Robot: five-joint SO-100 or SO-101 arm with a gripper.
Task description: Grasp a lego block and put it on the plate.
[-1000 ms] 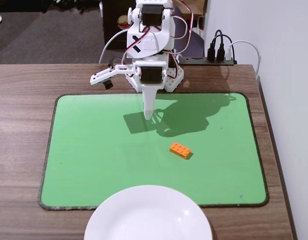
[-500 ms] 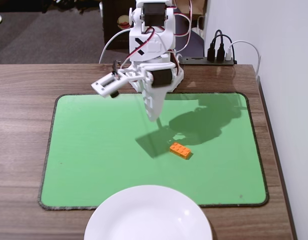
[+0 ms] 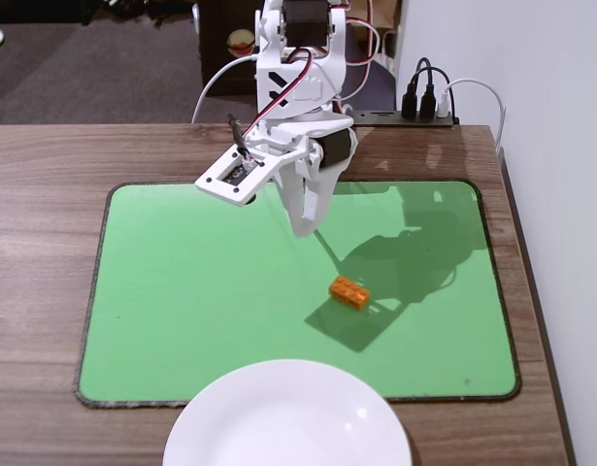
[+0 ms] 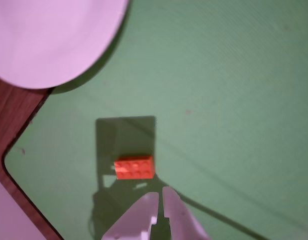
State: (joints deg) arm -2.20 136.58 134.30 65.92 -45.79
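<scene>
Since a second ago the arm has been swung forward and raised over the green mat (image 3: 182, 311), its shadow now cast across the lego block (image 3: 348, 291). The gripper (image 4: 161, 199) is held nearly closed and empty. In the wrist view the block lies just beyond the fingertips, slightly left, long axis crosswise; the plate (image 4: 48, 40) lies farther off.

One lego block (image 3: 348, 291), one plate (image 3: 286, 416), one green mat (image 3: 182, 291).
</scene>
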